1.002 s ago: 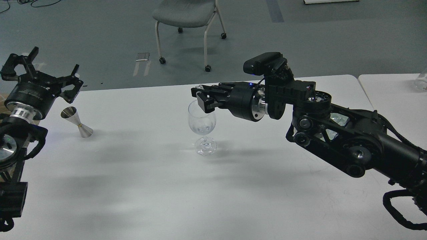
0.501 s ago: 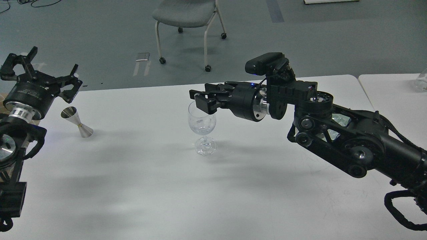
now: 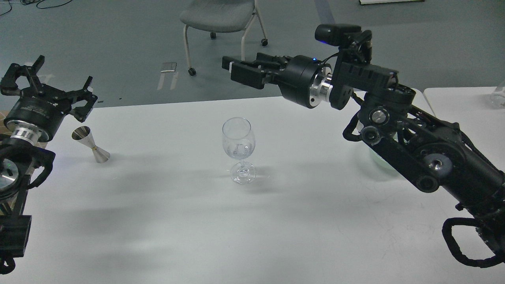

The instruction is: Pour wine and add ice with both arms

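Observation:
A clear wine glass (image 3: 238, 146) stands upright at the middle of the white table (image 3: 165, 213). Small glassy ice (image 3: 239, 150) glints at the bottom of its bowl. I cannot make out any wine. My right gripper (image 3: 236, 69) is high above and a little behind the glass, pointing left; its fingers are slightly apart with nothing between them. My left gripper (image 3: 65, 71) is wide open and empty at the far left, above a steel jigger (image 3: 90, 144) that stands tilted on the table.
A pale green container (image 3: 379, 162) shows partly under my right arm. A second table (image 3: 461, 102) on the right bears a clear glass object (image 3: 498, 94) at the view's edge. A grey wheeled chair (image 3: 221, 19) stands on the floor behind.
My right gripper has risen from the glass's rim to well above it and drawn slightly back. The glassy piece seen between its fingers one second ago is gone. The left arm barely moved.

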Robot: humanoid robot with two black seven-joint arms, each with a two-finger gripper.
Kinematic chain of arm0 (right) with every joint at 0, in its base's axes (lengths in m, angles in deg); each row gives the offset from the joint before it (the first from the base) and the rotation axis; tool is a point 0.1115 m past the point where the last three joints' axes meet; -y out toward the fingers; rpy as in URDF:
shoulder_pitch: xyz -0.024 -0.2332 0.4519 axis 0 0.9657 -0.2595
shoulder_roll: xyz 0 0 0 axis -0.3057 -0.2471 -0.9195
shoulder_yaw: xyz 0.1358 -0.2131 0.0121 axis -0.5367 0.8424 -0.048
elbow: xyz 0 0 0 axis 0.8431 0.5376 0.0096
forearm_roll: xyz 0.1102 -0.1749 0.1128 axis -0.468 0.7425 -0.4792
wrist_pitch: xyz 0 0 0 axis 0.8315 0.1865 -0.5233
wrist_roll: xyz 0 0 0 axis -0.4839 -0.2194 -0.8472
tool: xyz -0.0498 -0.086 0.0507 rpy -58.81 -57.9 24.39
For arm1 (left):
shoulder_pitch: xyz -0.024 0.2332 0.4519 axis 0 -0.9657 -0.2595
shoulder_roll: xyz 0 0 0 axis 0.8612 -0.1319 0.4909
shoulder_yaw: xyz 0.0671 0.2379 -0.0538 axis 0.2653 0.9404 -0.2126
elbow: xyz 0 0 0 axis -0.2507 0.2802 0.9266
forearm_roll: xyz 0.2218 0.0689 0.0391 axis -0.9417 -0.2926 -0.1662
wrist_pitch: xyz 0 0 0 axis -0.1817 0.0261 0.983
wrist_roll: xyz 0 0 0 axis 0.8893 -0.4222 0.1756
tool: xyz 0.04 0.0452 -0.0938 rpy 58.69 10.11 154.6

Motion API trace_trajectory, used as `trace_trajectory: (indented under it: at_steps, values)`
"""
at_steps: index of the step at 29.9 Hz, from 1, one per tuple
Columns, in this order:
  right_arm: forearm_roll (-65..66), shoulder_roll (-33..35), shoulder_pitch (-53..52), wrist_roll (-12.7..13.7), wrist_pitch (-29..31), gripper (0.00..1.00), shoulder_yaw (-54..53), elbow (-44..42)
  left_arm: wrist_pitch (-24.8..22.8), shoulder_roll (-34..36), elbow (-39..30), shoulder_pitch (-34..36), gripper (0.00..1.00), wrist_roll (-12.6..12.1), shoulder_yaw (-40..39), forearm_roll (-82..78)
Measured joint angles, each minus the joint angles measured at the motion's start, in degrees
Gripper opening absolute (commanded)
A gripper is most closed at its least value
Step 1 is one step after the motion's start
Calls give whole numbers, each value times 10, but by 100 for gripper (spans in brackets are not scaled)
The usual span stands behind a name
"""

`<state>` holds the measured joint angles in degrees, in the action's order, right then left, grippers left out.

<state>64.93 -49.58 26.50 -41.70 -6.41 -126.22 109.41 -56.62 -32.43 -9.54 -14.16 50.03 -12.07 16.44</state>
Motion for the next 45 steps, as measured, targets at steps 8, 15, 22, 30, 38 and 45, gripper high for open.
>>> trace_trajectory:
  at_steps: [8, 15, 22, 30, 38, 45]
  values:
    - [-180, -44, 39, -4, -1, 100, -188, -2, -2, -3, 0, 0, 98, 5, 7, 0]
    - [-395, -24, 63, -5, -6, 100, -261, -28, -11, -4, 4, 0, 98, 7, 9, -3]
    - [-531, -24, 48, -6, -71, 100, -337, -148, -18, -11, 15, -2, 98, 8, 14, -3]
    - [-717, -12, 12, -5, -90, 100, -344, -348, -22, -21, 40, 7, 98, 13, 52, -21]
    - [-835, -26, 21, -2, -61, 100, -332, -363, -26, -68, 84, 22, 98, 14, 57, -30]
    - [-894, -50, 51, -1, -11, 100, -333, -363, -89, -70, 93, 32, 97, 0, 62, -62]
